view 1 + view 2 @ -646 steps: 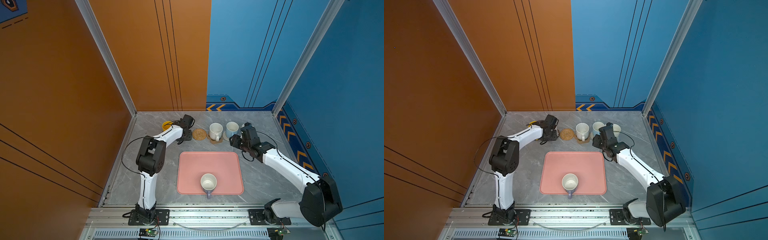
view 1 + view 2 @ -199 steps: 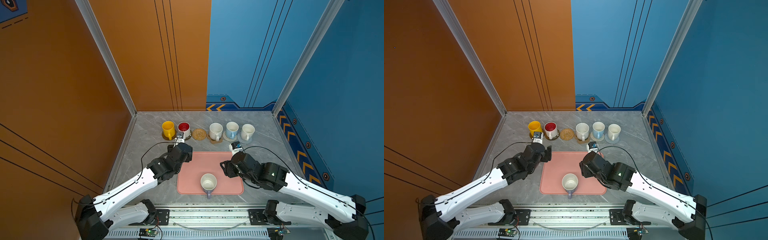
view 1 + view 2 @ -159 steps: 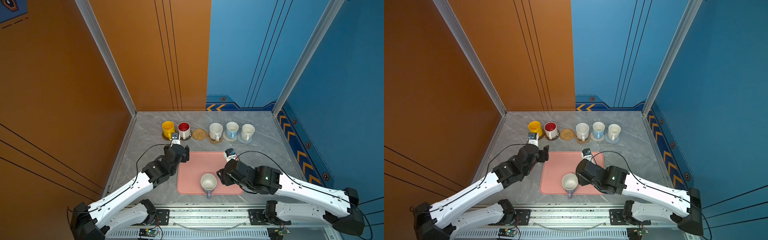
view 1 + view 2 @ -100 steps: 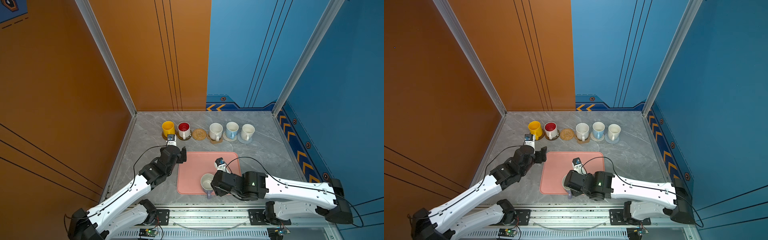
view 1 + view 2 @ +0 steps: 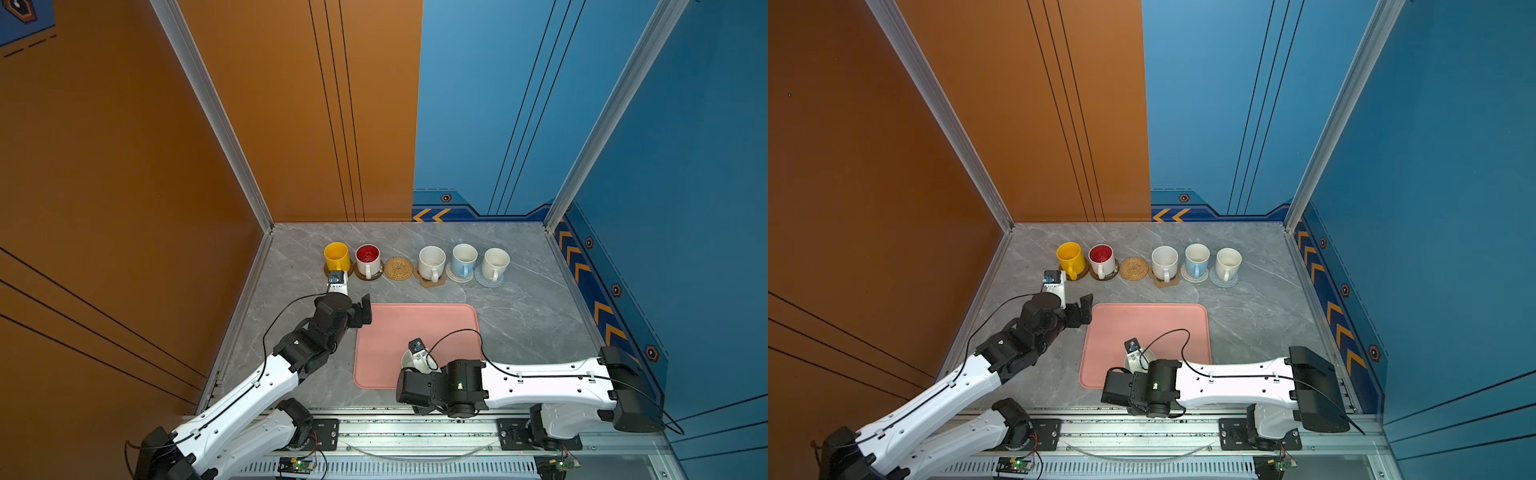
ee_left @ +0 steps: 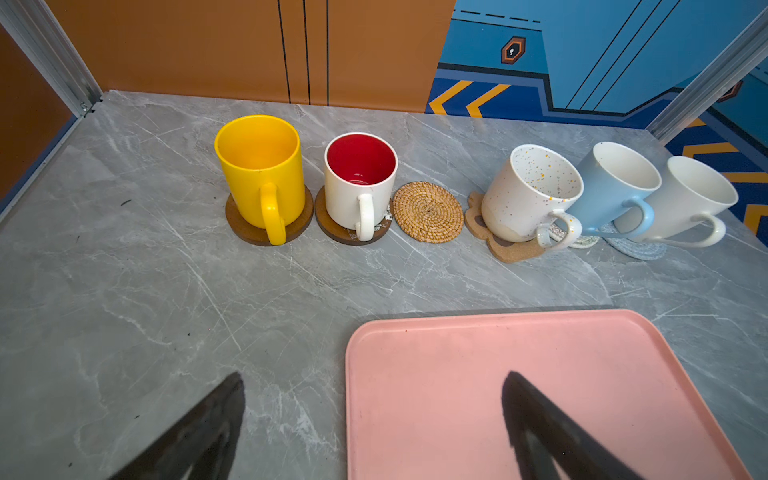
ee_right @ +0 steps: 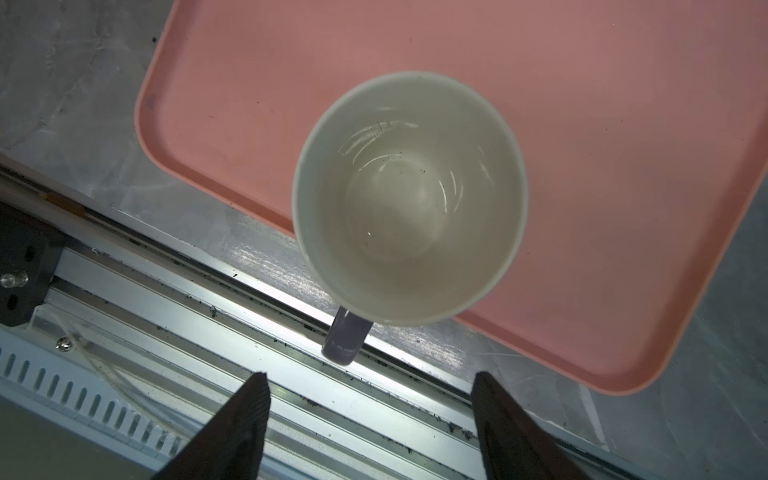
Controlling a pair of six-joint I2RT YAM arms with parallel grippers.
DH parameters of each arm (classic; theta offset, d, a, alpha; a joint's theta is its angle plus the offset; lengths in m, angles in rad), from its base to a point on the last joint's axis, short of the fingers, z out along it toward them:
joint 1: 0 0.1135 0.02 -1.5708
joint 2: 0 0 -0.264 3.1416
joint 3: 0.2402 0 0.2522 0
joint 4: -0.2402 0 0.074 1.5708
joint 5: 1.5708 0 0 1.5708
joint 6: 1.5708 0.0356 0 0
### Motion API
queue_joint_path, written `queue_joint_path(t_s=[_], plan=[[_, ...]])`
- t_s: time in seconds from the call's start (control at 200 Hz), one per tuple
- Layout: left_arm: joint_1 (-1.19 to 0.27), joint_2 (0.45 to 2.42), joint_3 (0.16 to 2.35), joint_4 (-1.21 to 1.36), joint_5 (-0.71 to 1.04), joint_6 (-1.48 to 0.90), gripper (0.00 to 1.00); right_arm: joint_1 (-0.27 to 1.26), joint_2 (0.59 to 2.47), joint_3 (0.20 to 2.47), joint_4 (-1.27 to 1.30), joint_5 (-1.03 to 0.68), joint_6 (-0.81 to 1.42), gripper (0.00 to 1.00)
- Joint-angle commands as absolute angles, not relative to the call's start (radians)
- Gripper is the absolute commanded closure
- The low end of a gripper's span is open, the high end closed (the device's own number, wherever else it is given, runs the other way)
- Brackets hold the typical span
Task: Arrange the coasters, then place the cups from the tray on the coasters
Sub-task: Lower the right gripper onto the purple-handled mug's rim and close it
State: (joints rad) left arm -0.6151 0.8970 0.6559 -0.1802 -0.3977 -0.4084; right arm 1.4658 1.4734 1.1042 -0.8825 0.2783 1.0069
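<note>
Orange and blue walls box in the grey marble tabletop (image 5: 519, 320), and two white arms stretch across it toward the salmon-pink tray (image 5: 419, 328), which lies flat on the marble.

Left gripper (image 6: 374, 376) first: it hovers at the tray's far left corner with its fingers spread wide. One finger is over the tray's surface, the other over bare marble beside it, and nothing sits between them.

Right gripper (image 7: 369, 376) hangs over the tray's near edge, fingers apart as well, gripping nothing. Just beyond its fingertips stands the lavender cup (image 7: 409, 199), upright on the tray close to that near edge. Its handle pokes out past the rim toward the gap between the fingers, but not into it. In both top views the right wrist hides most of this cup.

Beyond the tray's far edge, five cups stand in a row with handles turned toward the tray. From the tray's left side across:
- yellow cup (image 6: 259, 174) on a dark brown disc (image 6: 243, 235)
- white cup with the red inside (image 6: 359, 187) on a second dark brown disc (image 6: 332, 230)
- tan woven coaster (image 6: 428, 212), lying bare
- speckled white cup (image 6: 528, 195) on the paw-shaped coaster (image 6: 513, 251)
- light blue cup (image 6: 606, 191) on the cream woven coaster (image 5: 454, 277)
- plain white cup (image 6: 685, 199) on the light blue woven coaster (image 6: 636, 249)
</note>
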Motion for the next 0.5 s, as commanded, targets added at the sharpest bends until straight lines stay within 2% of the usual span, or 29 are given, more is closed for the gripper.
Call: queue_joint_path(t_s=[0.0, 0.496], plan=[[-0.594, 0.881, 0.638, -0.15, -0.366, -0.409, 0.02, 1.474, 1.489, 1.122, -0.92, 0.272, 1.072, 0.24], [-0.537, 0.895, 0.611, -0.125, -0.31, -0.414, 0.01, 1.466, 1.467, 1.039, -0.846, 0.256, 1.178, 0.23]])
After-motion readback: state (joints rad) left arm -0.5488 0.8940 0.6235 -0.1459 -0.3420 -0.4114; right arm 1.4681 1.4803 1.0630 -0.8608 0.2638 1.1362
